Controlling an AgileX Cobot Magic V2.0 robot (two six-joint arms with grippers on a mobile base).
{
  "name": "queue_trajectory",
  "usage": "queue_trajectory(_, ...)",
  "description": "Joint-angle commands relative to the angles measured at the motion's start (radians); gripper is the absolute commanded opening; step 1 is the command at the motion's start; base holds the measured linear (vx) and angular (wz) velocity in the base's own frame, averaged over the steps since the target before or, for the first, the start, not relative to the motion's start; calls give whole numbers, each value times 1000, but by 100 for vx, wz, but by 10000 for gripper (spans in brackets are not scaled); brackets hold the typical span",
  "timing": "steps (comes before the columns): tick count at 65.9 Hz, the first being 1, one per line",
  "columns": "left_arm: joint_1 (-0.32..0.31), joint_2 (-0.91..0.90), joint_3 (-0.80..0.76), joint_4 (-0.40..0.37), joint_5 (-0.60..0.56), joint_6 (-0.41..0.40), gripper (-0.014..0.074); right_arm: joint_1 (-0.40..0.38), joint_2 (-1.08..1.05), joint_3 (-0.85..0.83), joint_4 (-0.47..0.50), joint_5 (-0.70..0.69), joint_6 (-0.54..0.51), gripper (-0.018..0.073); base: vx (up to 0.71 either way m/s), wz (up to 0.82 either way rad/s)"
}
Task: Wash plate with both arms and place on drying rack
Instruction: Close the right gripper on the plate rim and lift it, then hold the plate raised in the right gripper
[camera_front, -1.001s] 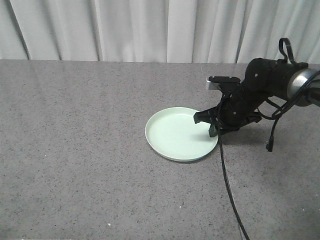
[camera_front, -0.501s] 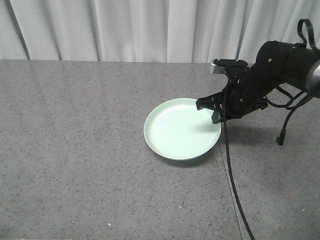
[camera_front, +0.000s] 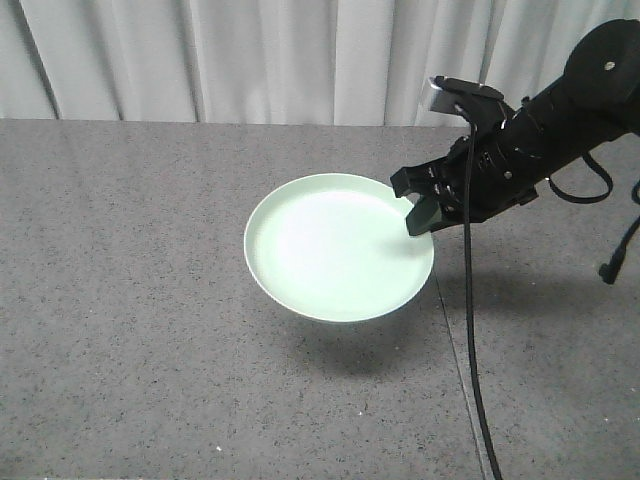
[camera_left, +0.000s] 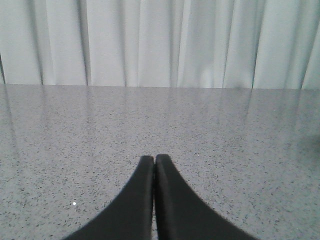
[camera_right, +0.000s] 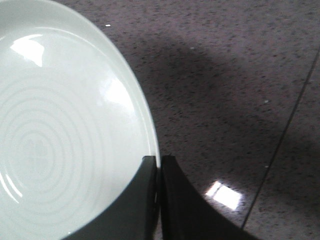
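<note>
The pale mint-green plate (camera_front: 335, 245) hangs in the air above the grey countertop, its shadow on the surface below. My right gripper (camera_front: 418, 208) is shut on the plate's right rim; in the right wrist view the rim (camera_right: 150, 145) runs between the two black fingers (camera_right: 172, 200), with the plate (camera_right: 60, 130) filling the left side. My left gripper (camera_left: 153, 159) is shut on nothing, low over bare counter. It does not appear in the front view. The drying rack is out of view.
A black cable (camera_front: 468, 330) drops from the right arm down across the counter to the front edge. White curtains (camera_front: 300, 60) close off the back. A thin seam (camera_front: 455, 360) runs through the counter under the cable.
The right arm has lifted the plate off the counter and tilted it up, carrying it up and slightly left. The arm itself rose toward the upper right.
</note>
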Motion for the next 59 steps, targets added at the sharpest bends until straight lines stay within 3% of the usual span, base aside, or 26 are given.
queue_trajectory(1,-8,-15,-24,-2,-73,-12,-7,-1,-102,54,132,-24,-72,-9,0,0)
queue_trajectory(19,-8,-15,-24,-2,-73,-12,-7,-1,-254,293,296,-82,-219,-9,0,0)
queue_trajectory(59,-8,-15,-24,-2,-73,-12,-7,-3,-385,446,329,-76,-221,-9,0,0)
